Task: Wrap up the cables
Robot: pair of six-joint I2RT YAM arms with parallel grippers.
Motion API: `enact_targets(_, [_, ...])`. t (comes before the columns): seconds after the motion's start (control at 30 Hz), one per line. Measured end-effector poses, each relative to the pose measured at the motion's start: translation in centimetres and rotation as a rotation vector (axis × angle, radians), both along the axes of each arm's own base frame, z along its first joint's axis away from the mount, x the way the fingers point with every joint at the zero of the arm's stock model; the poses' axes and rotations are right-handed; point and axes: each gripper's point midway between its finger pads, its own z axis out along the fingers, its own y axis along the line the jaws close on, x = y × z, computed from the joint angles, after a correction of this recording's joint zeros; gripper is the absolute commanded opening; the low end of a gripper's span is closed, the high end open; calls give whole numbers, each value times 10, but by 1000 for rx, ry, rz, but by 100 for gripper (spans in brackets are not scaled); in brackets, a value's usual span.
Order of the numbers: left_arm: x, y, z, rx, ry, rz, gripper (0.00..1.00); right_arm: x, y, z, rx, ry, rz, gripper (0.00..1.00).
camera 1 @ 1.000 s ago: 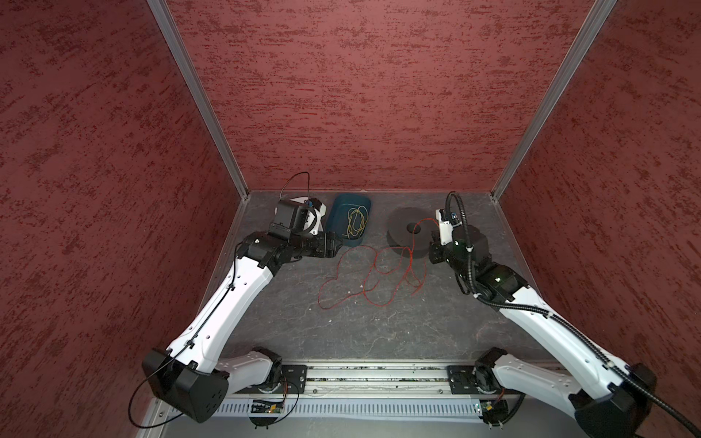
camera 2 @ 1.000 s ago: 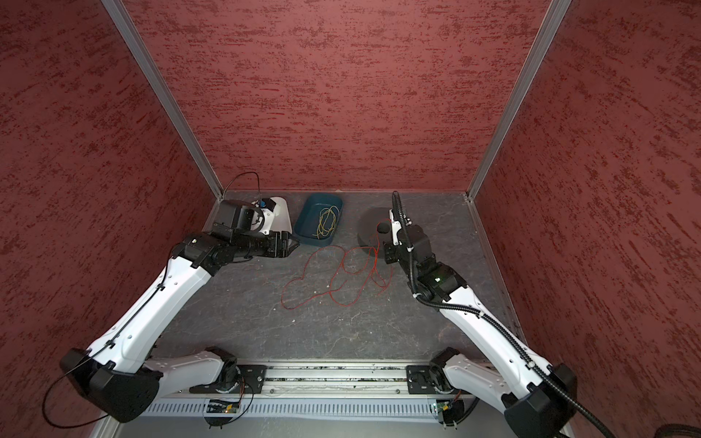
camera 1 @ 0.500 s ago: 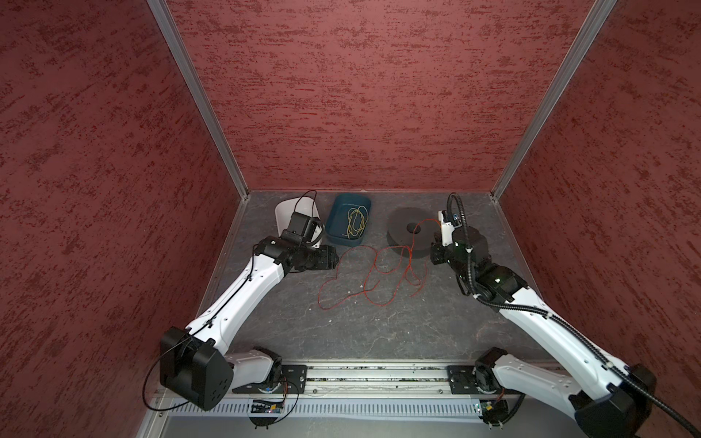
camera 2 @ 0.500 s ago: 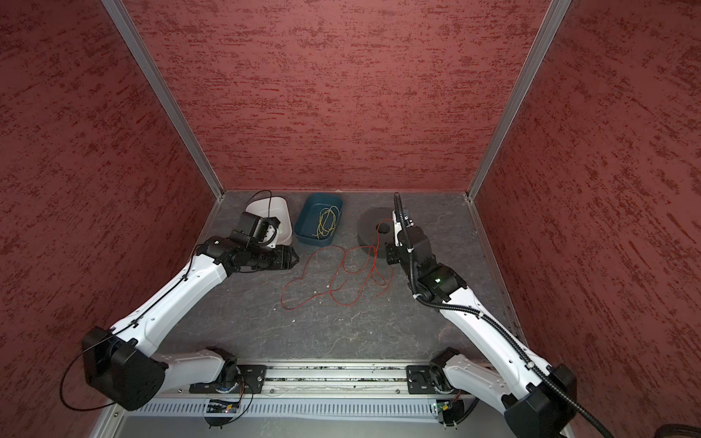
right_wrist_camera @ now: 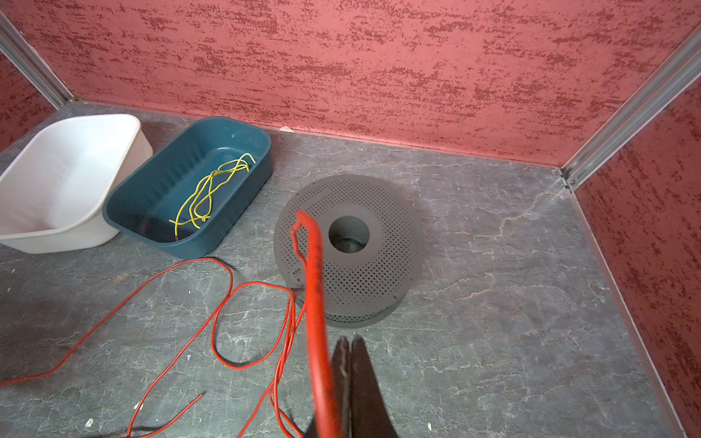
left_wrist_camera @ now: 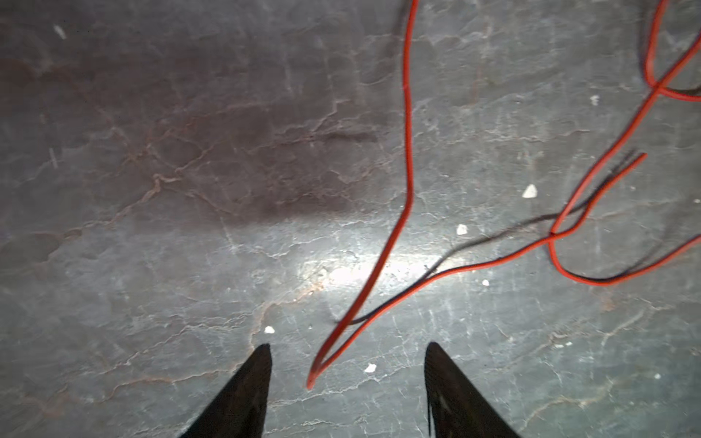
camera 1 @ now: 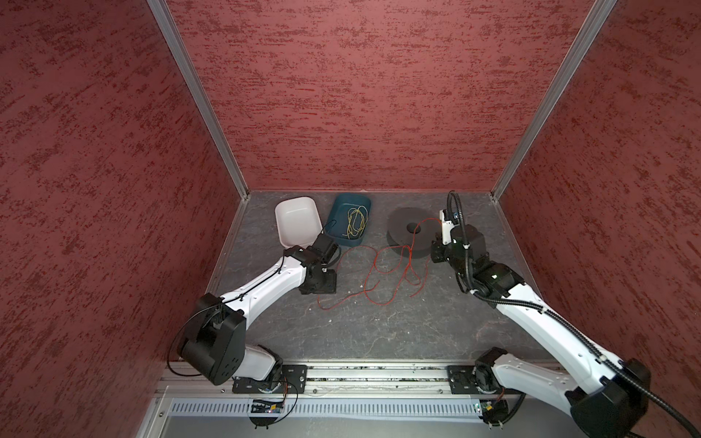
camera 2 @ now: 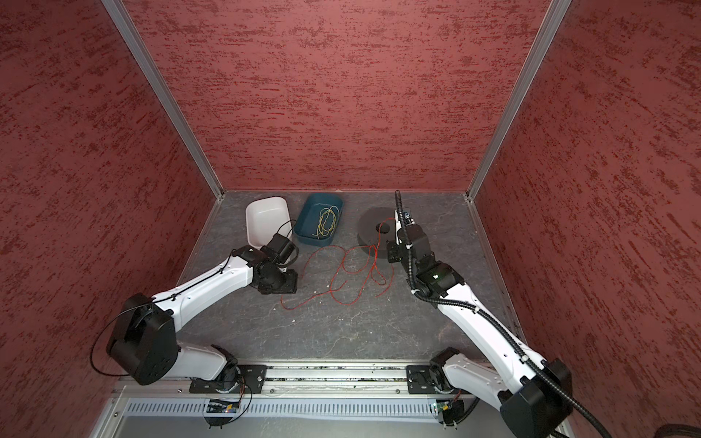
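L gripper (left_wrist_camera: 348, 346): fingers apart, low over the grey table (left_wrist_camera: 151, 265); a bent tip of the cables (left_wrist_camera: 407, 151) lies btw. them, not clamped. R gripper (right_wrist_camera: 349, 339): fingers pressed together, pinching one red strand that rises over the perforated grey disc (right_wrist_camera: 379, 265). Remaining cable sprawls in loose loops on the table btw. both arms, near the teal bin (right_wrist_camera: 159, 189).
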Motion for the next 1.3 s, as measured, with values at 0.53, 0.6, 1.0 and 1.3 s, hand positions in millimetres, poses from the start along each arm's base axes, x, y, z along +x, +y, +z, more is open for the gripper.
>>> enact_targets(0.53, [25,1,14,-2,-53,18,0,10,-42,-8,106,25,-168,0])
enact_targets(0.6, [39,1,61,-69,-159,36,0,13,-57,-8,130,28,-215,0])
enact_targets(1.0, [42,85,362,43,-818,231,0,-1,-166,130,218,-224,-523,0])
enact_targets(1.3, [44,179,385,451,-781,484,1,-40,-240,192,74,-338,-809,0])
